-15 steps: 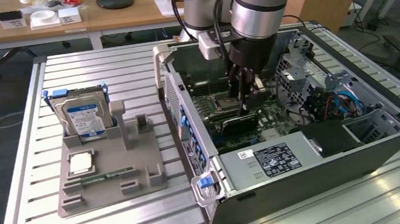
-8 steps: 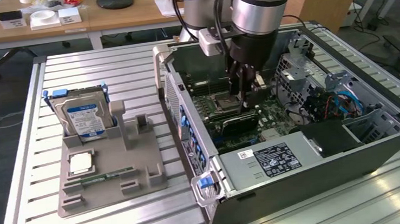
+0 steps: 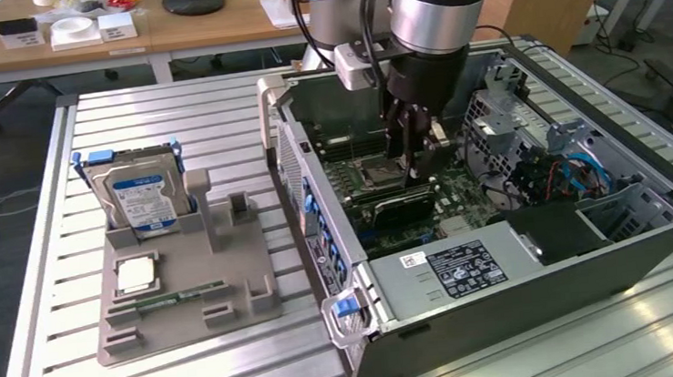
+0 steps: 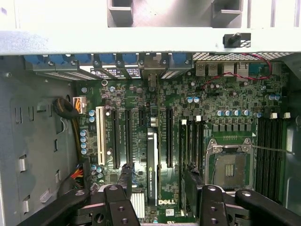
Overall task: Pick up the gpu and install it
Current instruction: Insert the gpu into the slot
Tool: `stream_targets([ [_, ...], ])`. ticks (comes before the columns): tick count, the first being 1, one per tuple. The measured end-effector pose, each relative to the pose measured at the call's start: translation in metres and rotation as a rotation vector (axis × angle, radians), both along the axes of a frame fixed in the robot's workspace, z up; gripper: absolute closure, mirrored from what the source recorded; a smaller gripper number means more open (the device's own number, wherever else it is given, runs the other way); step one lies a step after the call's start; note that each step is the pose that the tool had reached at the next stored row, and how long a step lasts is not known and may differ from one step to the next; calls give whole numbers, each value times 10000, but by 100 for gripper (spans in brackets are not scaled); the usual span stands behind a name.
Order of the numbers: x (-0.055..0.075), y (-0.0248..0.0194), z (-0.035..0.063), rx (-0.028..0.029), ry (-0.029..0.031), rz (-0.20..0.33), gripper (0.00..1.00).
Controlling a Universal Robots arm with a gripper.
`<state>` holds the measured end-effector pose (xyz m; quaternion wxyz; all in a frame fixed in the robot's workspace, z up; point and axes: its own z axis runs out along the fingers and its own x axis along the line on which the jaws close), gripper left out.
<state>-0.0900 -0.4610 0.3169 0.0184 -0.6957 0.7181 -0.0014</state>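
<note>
The hand (image 3: 416, 145) hangs inside the open computer case (image 3: 635, 258), low over the motherboard (image 4: 221, 101). Its two fingers (image 4: 121, 207) stand apart, and nothing is between them. In the wrist view the fingers come in from the picture's bottom edge, and I can see the tips there.

The gpu (image 4: 152, 167) stands upright on its edge in an expansion slot of the motherboard, seen from above as a thin dark strip with small white print on it. It lies between the two fingers but apart from them; I cannot tell if it is pushed fully down into the slot. In the exterior view the card shows as a dark upright piece in front of the hand.

Beside the gpu are more black slots and one white slot (image 4: 99, 134). The empty CPU socket (image 4: 229, 165) with its metal frame is near the other finger. Blue clips (image 4: 75, 60) run along the case wall above the slots.

Outside the case, on the exterior view's left, a grey holder (image 3: 182, 298) lies on the desk (image 3: 123, 125). A hard drive (image 3: 143, 201) with a blue and white label stands upright in it. A square chip (image 3: 136, 273) and a narrow green memory stick (image 3: 182, 298) lie flat in it. The upper part of the arm is cut off by the picture's top edge.
</note>
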Motion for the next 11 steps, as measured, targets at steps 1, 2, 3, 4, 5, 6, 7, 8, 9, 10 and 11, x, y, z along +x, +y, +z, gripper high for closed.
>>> stream_targets([
  [1, 0, 0, 0, 0, 0, 0, 42],
  [2, 0, 0, 0, 0, 0, 0, 42],
  [3, 0, 0, 0, 0, 0, 0, 42],
  [4, 0, 0, 0, 0, 0, -1, 42],
  [5, 0, 0, 0, 1, 0, 0, 42],
  [6, 0, 0, 3, 0, 0, 0, 42],
  [7, 0, 0, 9, -2, 2, 0, 42],
  [8, 0, 0, 15, -2, 1, 0, 42],
  [9, 0, 0, 23, -1, 0, 0, 42],
  [10, 0, 0, 30, -1, 0, 0, 42],
  [11, 0, 0, 39, -1, 0, -1, 42],
])
